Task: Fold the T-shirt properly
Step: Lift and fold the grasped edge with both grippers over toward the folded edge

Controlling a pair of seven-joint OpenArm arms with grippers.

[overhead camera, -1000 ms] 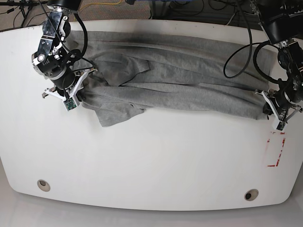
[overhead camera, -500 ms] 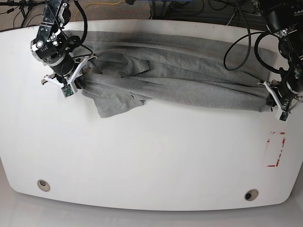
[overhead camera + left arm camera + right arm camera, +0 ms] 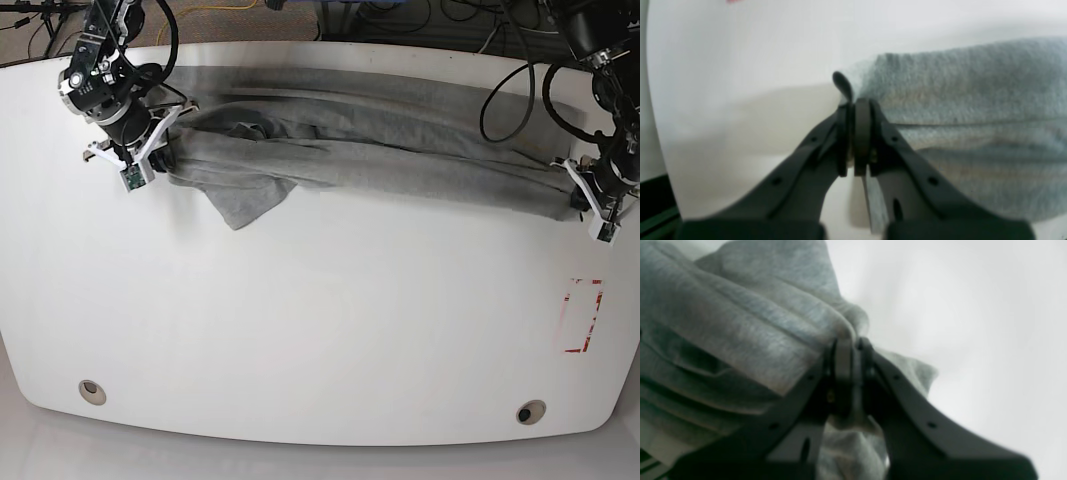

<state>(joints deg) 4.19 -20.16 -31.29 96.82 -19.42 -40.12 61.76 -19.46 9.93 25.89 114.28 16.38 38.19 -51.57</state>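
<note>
The heather-grey T-shirt [image 3: 380, 150] stretches as a long bunched band across the far half of the white table [image 3: 320, 330]. My left gripper [image 3: 577, 205] is shut on its right end; in the left wrist view the left gripper [image 3: 853, 103] pinches a thin fold of the T-shirt [image 3: 973, 100] well above the tabletop. My right gripper [image 3: 165, 160] is shut on the left end; the right wrist view shows the right gripper [image 3: 848, 346] clamped on a thick bunch of the T-shirt [image 3: 740, 323]. A sleeve flap [image 3: 250, 200] hangs toward the front.
A red-outlined marking [image 3: 583, 315] lies on the table at the right, in front of the left arm. Two round holes [image 3: 92, 391] [image 3: 530, 411] sit near the front edge. Cables [image 3: 510, 90] loop by the right arm base, behind the table.
Both grippers have moved toward the far edge with the shirt's ends, pulling the cloth back and tauter. The folded band is narrower and the sleeve flap trails further back.
</note>
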